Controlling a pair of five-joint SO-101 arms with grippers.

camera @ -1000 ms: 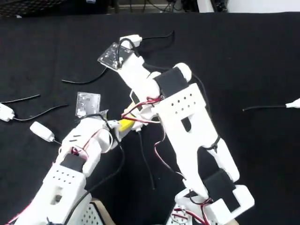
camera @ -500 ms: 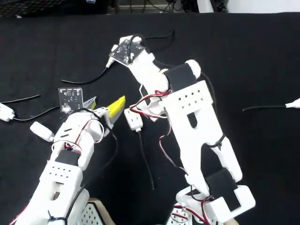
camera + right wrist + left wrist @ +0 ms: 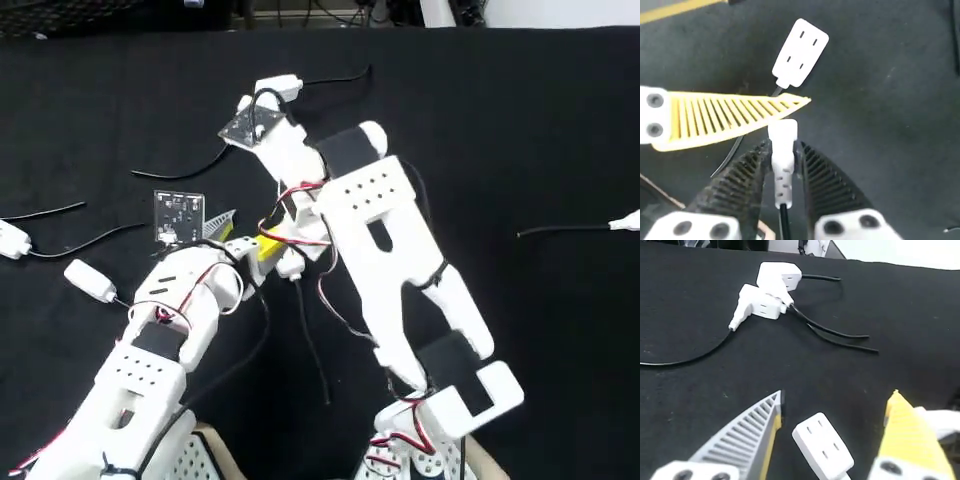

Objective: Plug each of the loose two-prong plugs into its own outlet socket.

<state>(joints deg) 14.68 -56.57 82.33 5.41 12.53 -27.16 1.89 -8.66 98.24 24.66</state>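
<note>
High view logs the left gripper (image 3: 250, 232) swung back, now wide open astride the outlet socket (image 3: 822, 445) on the counter (image 3: 700, 310), while the right gripper (image 3: 783, 148) stays clamped on a plug (image 3: 782, 134) near it, so insertion appears next.

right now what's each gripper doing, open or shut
left gripper: open, a finger on either side of an outlet socket, not gripping it
right gripper: shut on a white plug

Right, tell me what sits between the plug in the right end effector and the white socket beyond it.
The left end effector's yellow finger crosses between the plug and the socket, seen in the right wrist view.
</note>
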